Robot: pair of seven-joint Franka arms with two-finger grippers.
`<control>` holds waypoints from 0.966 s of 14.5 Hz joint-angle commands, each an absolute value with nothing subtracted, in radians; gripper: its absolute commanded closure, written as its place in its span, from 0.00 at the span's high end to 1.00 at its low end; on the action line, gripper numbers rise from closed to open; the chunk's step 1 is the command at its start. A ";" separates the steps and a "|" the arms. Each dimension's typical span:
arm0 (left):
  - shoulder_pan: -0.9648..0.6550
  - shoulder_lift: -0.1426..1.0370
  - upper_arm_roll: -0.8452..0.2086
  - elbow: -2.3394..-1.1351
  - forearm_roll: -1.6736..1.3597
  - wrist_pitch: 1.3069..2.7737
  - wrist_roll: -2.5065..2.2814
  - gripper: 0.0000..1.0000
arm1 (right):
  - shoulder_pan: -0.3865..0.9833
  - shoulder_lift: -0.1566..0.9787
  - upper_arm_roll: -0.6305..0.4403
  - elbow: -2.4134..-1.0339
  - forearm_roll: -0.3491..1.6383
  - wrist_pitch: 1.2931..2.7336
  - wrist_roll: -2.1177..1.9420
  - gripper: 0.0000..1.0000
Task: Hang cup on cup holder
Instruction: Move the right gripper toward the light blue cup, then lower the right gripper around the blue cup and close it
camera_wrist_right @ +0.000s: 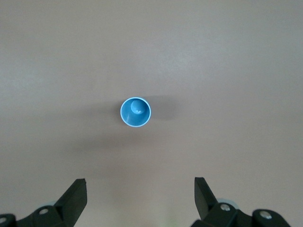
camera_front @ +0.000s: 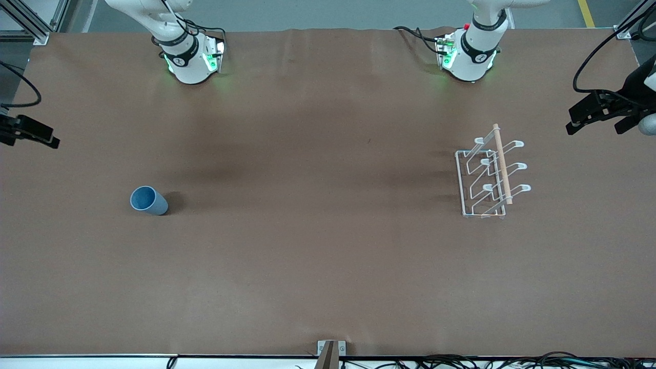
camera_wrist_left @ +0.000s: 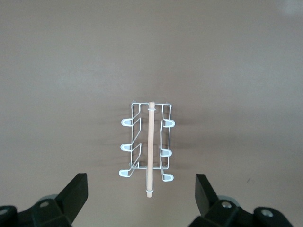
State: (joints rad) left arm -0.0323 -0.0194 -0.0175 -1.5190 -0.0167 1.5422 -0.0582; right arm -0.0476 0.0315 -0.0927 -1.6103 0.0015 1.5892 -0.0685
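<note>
Cup: a small light-blue tumbler is stood upright, mouth up, on the brown surface toward the right arm's end; nothing is touching it. In the right wrist view the cup is seen straight down its mouth, so it is judged to be framed for a pick from above.

Cup holder: a white wire rack with a wooden rod along its top is set toward the left arm's end of the surface, well apart from the cup. Its six looped prongs are turned upward and all are bare, so no cup has been hung yet.

Right end effector: it is held in the air at the edge of the surface on the right arm's side, and the cup is looked down on by its wrist camera. The fingers are spread wide with nothing between them, which suits a descent over the cup.

Left end effector: it is held in the air just inside the edge of the surface at the left arm's end, its wrist camera being pointed at the cup holder. The fingers are spread wide and empty; this arm appears to be waiting.

Stage of task: the start is judged to be shown, with grasping not yet begun.

Next move, as judged: the cup would have to be gripped by its wall, carried across the surface, turned mouth down and lowered over a prong.

Risk: a light, smooth, tapered cup may slip or tip if pinched off centre.
</note>
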 commanded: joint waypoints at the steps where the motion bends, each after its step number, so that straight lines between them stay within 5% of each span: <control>1: -0.034 -0.014 -0.015 -1.497 -0.015 1.517 -0.061 1.00 | -0.058 0.014 -0.086 -1.793 -0.008 1.750 -0.147 1.00; 9: -0.034 -0.011 -0.015 -1.500 -0.014 1.522 -0.045 1.00 | -0.052 0.123 -0.086 -2.179 -0.008 2.372 -0.163 1.00; 14: -0.032 -0.006 -0.015 -1.500 -0.014 1.523 -0.044 1.00 | -0.051 0.250 -0.086 -2.195 -0.008 2.500 -0.221 1.00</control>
State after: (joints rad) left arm -0.0325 -0.0152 -0.0175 -1.5184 -0.0167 1.5374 -0.0571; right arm -0.0458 0.2271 -0.0884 -2.1922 0.0014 2.4686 -0.1886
